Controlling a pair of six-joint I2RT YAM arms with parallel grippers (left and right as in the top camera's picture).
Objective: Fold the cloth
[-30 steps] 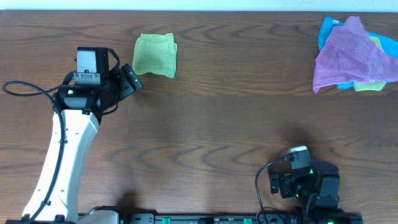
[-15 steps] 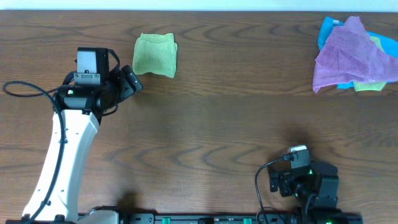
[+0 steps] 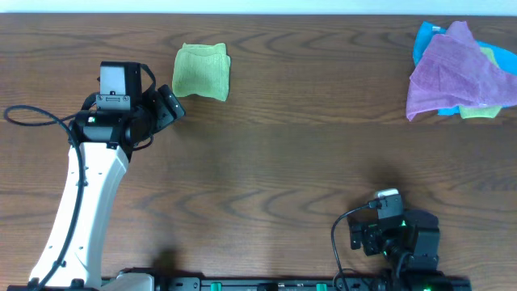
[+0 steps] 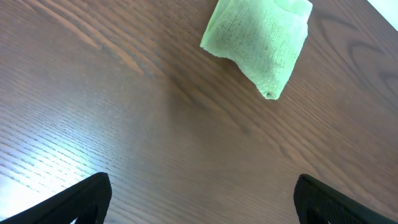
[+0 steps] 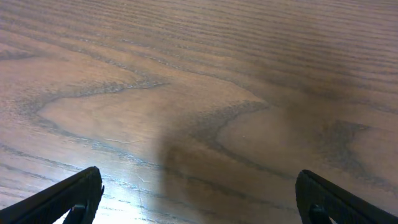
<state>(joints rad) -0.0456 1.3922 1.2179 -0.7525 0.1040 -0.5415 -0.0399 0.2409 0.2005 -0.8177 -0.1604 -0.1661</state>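
Lime-green soft microfibre cloth [image 3: 202,71], laid at 11 o'clock on the brown wooden table [image 3: 266,162], is judged already folded; left gripper [image 3: 171,103] and right gripper [image 3: 361,237] are held wide and empty, with the left to go to the cloth next.

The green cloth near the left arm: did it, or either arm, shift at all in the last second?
Nothing visibly changed. The green cloth lies folded on the table as before, touched by nothing. The left arm stays just beside it and the right arm stays at the near edge, both with jaws open and empty. The purple cloth has not moved from the far corner.
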